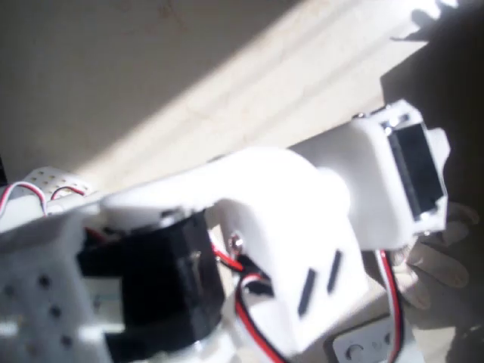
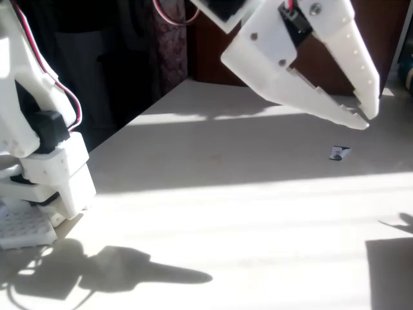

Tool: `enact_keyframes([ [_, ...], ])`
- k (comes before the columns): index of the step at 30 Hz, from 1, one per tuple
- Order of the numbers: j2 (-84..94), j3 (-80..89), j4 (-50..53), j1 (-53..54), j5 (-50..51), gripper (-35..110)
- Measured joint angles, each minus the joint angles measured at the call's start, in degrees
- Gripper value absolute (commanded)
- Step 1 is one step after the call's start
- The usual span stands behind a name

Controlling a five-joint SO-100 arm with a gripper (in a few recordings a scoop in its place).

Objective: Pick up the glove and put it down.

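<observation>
The end effector (image 2: pixel 362 119) hangs empty at upper right, tips nearly touching; the glove (image 1: pixel 439 261) lies lower right, overhead.

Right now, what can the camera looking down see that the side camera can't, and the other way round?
The overhead view has the cream glove poking out from under the arm, and a white device with round buttons at the bottom edge.

The fixed view has the gripper up in the air, holding nothing, with its tips close together. It also has a tiny card and the arm's shadow.

Both have the white arm, its red wires and the sunny table.
</observation>
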Motion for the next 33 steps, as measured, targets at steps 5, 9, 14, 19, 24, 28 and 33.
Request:
enact_keyframes([
  [5, 15.6, 17.1, -0.4, 0.0, 0.0, 1],
  [9, 27.3, 28.9, -0.4, 0.0, 0.0, 1],
  [14, 40.0, 40.5, -0.4, 0.0, 0.0, 1],
  [19, 51.5, 51.0, -0.4, 0.0, 0.0, 0],
  [24, 59.9, 59.3, -0.4, 0.0, 0.0, 0],
  [28, 64.5, 63.2, -0.4, 0.0, 0.0, 0],
  [33, 68.2, 67.5, -0.4, 0.0, 0.0, 0],
])
